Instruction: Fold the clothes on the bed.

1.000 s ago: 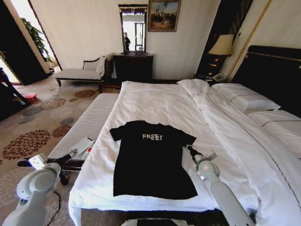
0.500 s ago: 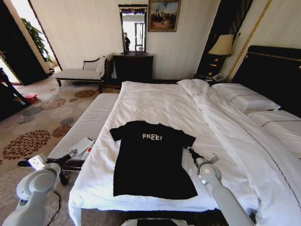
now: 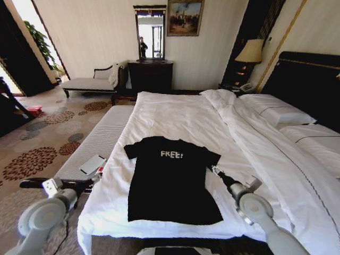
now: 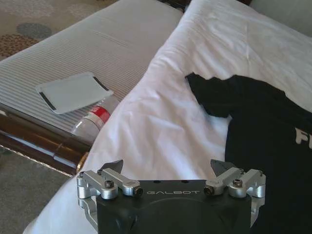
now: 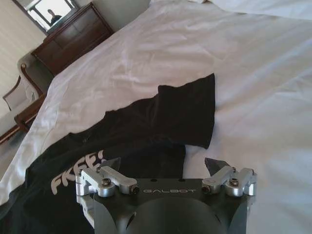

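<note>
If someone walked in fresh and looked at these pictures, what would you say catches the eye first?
The black T-shirt with white "FREE!" lettering, spread flat near the foot of the white bed, stands out at once. An open claw flanks it on each side: the left claw over the bedding by its left sleeve, the right claw beside its right sleeve. A dark headboard rises at right.

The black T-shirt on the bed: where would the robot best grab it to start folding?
Probably at a sleeve edge. The T-shirt lies flat, chest up; the right gripper, open, faces the spread sleeve, so coming from the shirt's outer side suits.
</note>
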### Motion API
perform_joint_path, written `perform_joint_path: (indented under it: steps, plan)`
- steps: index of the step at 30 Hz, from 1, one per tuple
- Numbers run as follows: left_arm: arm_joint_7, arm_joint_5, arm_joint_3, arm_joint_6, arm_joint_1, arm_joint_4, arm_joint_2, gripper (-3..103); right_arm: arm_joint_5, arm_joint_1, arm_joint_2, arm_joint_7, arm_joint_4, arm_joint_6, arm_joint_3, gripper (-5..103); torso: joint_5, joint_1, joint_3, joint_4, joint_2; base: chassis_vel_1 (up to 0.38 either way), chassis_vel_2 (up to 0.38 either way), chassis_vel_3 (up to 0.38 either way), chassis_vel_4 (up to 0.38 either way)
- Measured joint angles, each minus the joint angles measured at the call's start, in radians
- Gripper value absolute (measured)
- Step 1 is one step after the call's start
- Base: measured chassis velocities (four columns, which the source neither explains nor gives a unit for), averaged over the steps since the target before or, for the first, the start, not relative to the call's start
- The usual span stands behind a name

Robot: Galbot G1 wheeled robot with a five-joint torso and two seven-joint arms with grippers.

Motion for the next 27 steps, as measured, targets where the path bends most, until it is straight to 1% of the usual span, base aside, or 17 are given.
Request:
perform_joint_path:
  steps: [1,2,3,4,6,7,8,10,12,15,19,20,22,23,26,27]
  plan:
    - [0.0,0.0,0.0,0.0,0.0,0.0,0.0,100,0.0,0.0,0.0,0.0,0.0,0.0,0.0,92,0.0,0.0,0.0,0.0,0.0,0.0,0.0,0.0,0.0]
    - [0.0,0.015,0.017,0.0,0.009,-0.009,0.003,100,0.003,-0.007,-0.005,0.01,0.01,-0.006,-0.004,96,0.0,0.0,0.0,0.0001,0.0,0.0,0.0,0.0,0.0]
    - [-0.001,0.06,0.059,0.0,0.023,-0.024,0.004,100,0.011,-0.019,-0.013,0.038,0.025,-0.026,-0.017,99,0.0001,0.0,0.0,0.0002,0.0,0.0,0.0,0.0,0.0]
    - [-0.001,0.06,0.059,0.0,0.023,-0.024,0.004,100,0.011,-0.019,-0.013,0.038,0.025,-0.026,-0.017,99,0.0001,0.0,0.0,0.0002,0.0,0.0,0.0,0.0,0.0]
    - [-0.007,0.085,0.093,0.0,0.028,-0.034,-0.002,100,0.013,-0.03,-0.013,0.069,0.027,-0.046,-0.037,100,0.0001,0.0,0.0,0.0001,0.0,0.0,0.0,0.0,0.0]
    - [-0.017,0.096,0.116,0.0,0.036,-0.04,-0.008,100,-0.007,-0.042,-0.006,0.083,0.015,-0.056,-0.058,100,0.0002,0.0,0.0,0.0001,0.0,0.0,0.0,0.0,0.0]
    - [-0.017,0.096,0.116,0.0,0.036,-0.04,-0.008,100,-0.007,-0.042,-0.006,0.083,0.015,-0.056,-0.058,100,0.0002,0.0,0.0,0.0001,0.0,0.0,0.0,0.0,0.0]
    - [-0.021,0.122,0.135,0.0,0.05,-0.034,-0.008,100,-0.041,-0.06,0.0,0.084,-0.005,-0.059,-0.079,100,0.0002,0.0,0.0,0.0001,0.0,0.0,0.0,0.0,0.0]
    - [-0.022,0.132,0.142,0.0,0.053,-0.029,-0.007,100,-0.048,-0.064,0.001,0.084,-0.01,-0.06,-0.084,100,0.0002,0.0,0.0,0.0,0.0,0.0,0.0,0.0,0.0]
    - [-0.022,0.172,0.163,0.0,0.062,-0.015,-0.012,100,-0.069,-0.072,0.001,0.08,-0.034,-0.063,-0.104,100,0.0,0.0,0.0,0.0001,0.0,0.0,0.0,0.0,0.0]
    - [-0.022,0.185,0.169,0.0,0.064,-0.016,-0.023,100,-0.078,-0.072,0.002,0.065,-0.052,-0.063,-0.116,100,0.0,0.0,0.0,0.0001,0.0,0.0,0.0,0.0,0.0]
    - [-0.022,0.188,0.169,0.0,0.063,-0.017,-0.025,100,-0.079,-0.072,0.004,0.058,-0.056,-0.062,-0.121,103,0.0,0.0,0.0,0.0001,0.0,0.0,0.0,0.0,0.0]
    - [-0.022,0.19,0.164,0.0,0.06,-0.018,-0.026,100,-0.079,-0.076,0.007,0.053,-0.053,-0.061,-0.123,95,0.0,0.0,0.0,0.0001,0.0,0.0,0.0,0.0,0.0]
    - [-0.022,0.19,0.164,0.0,0.06,-0.018,-0.026,100,-0.079,-0.076,0.007,0.053,-0.053,-0.061,-0.123,95,0.0,0.0,0.0,0.0001,0.0,0.0,0.0,0.0,0.0]
    - [-0.022,0.193,0.151,0.0,0.054,-0.018,-0.024,100,-0.078,-0.093,0.012,0.048,-0.035,-0.053,-0.125,79,0.0,0.0,0.0,0.0001,0.0,0.0,0.0,0.0,0.0]
    - [-0.022,0.193,0.151,0.0,0.054,-0.018,-0.024,100,-0.078,-0.093,0.012,0.048,-0.035,-0.053,-0.125,79,0.0,0.0,0.0,0.0001,0.0,0.0,0.0,0.0,0.0]
